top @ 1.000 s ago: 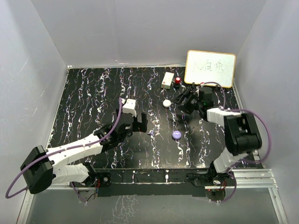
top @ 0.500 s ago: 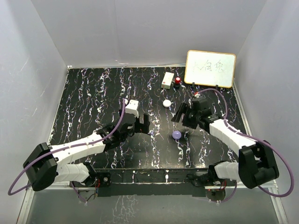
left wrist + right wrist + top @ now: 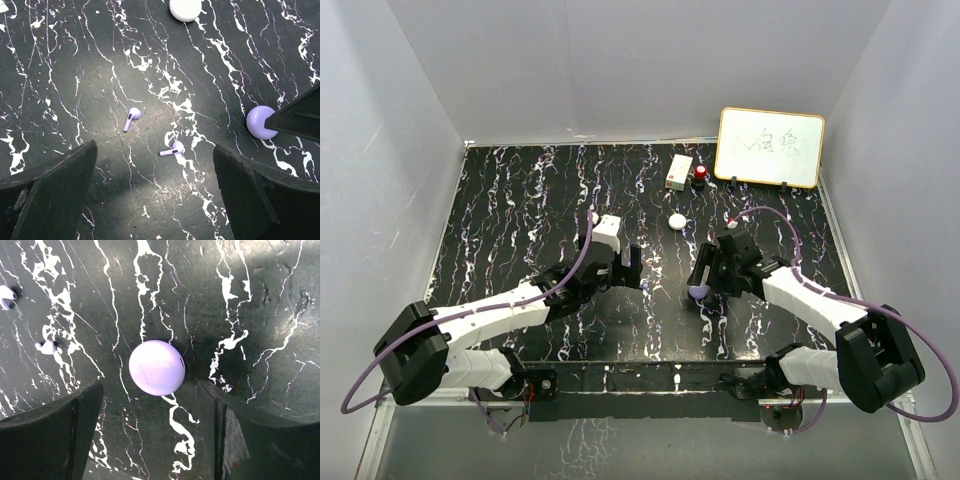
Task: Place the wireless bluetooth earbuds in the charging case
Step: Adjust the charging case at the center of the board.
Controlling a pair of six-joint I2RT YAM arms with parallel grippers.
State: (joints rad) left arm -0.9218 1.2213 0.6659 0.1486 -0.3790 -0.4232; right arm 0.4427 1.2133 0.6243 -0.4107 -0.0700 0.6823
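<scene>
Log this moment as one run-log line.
left gripper: open, above earbuds, both loose on table | right gripper: open, straddling lilac puck, no contact | insertion: not started

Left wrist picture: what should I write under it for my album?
Open left claw above two tiny lilac earbuds on the black marbled table.

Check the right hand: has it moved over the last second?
Yes. The right hand has come away from the whiteboard toward the table's near edge, and now sits over the lilac puck.
</scene>
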